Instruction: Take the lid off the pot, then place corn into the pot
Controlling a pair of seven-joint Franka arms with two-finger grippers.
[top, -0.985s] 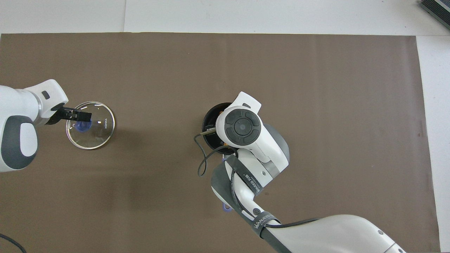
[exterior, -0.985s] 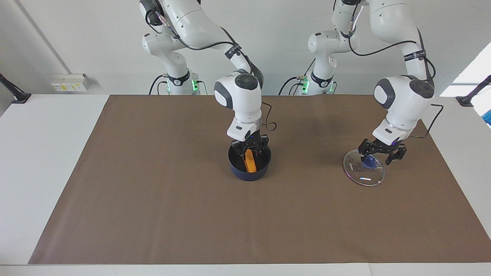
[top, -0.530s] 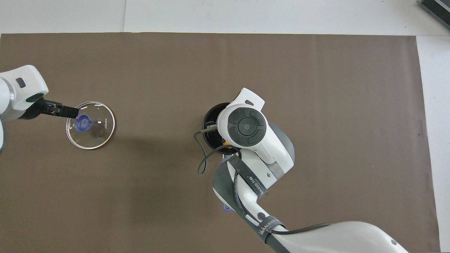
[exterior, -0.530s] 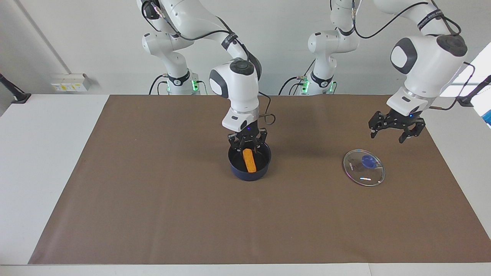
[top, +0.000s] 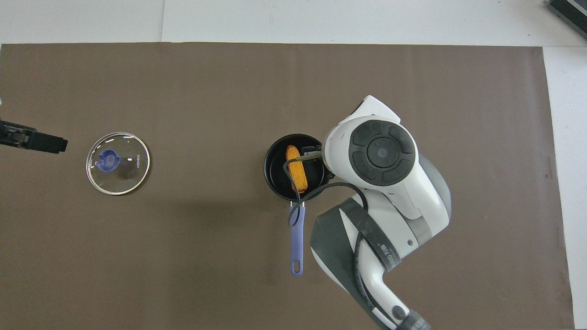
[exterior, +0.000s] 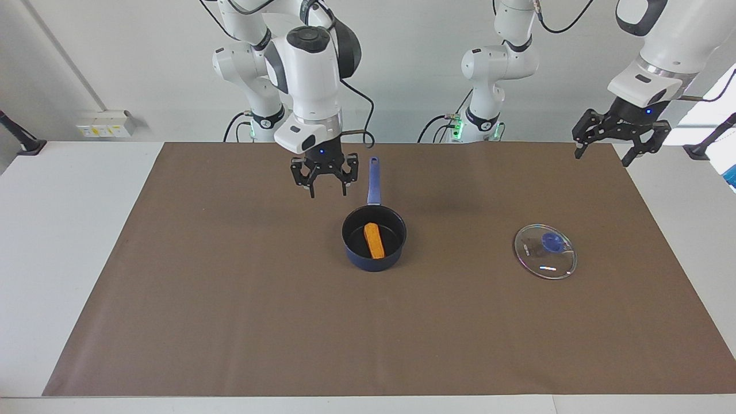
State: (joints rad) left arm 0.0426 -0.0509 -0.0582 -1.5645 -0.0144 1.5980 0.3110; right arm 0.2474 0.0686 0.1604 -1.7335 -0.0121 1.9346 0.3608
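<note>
The navy pot (exterior: 374, 263) stands uncovered at the middle of the brown mat, its long blue handle (exterior: 374, 179) pointing toward the robots. The corn (exterior: 374, 240) lies inside it, also seen in the overhead view (top: 296, 168) within the pot's (top: 275, 170) black inside. The glass lid (exterior: 545, 251) with its blue knob lies flat on the mat toward the left arm's end, also in the overhead view (top: 118, 163). My right gripper (exterior: 326, 190) is open and empty, raised over the mat beside the handle. My left gripper (exterior: 602, 154) is open and empty, high over the mat's edge.
The brown mat (exterior: 230, 322) covers most of the white table (exterior: 57, 230). The right arm's wrist (top: 380, 153) and its cable hang over part of the pot in the overhead view. A dark object (top: 571, 11) sits at the table's corner farthest from the robots.
My right gripper rose out of the pot, leaving the corn inside, and drew back toward its base. My left gripper rose from the lid and moved toward the left arm's end.
</note>
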